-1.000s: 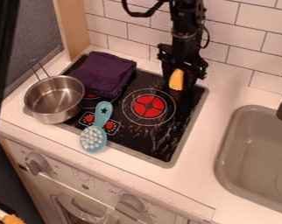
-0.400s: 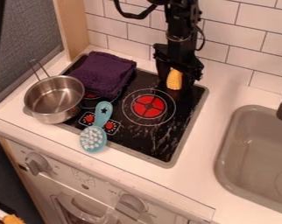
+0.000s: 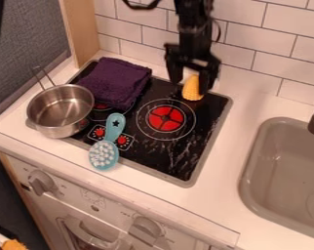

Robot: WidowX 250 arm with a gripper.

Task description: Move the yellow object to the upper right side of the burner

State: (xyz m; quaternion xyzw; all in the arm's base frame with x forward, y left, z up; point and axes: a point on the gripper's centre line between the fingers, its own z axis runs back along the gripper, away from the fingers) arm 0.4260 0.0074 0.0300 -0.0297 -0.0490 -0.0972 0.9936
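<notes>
The black gripper (image 3: 189, 87) hangs over the back right part of the stove top, its two fingers spread apart. The yellow corn-like object (image 3: 193, 88) stands close to upright by the right finger, at the cooktop's back edge; whether that finger touches it I cannot tell. The red-centred burner (image 3: 166, 118) lies below and left of the corn, which is at its upper right.
A purple cloth (image 3: 116, 82) covers the cooktop's back left. At the left is a steel pot (image 3: 60, 111), and a teal brush (image 3: 104, 155) lies across the front edge. The sink (image 3: 284, 166) is at the right, with tiled wall behind.
The gripper has moved up and left, and its fingers have parted. The yellow object has shifted slightly left and shows more of itself.
</notes>
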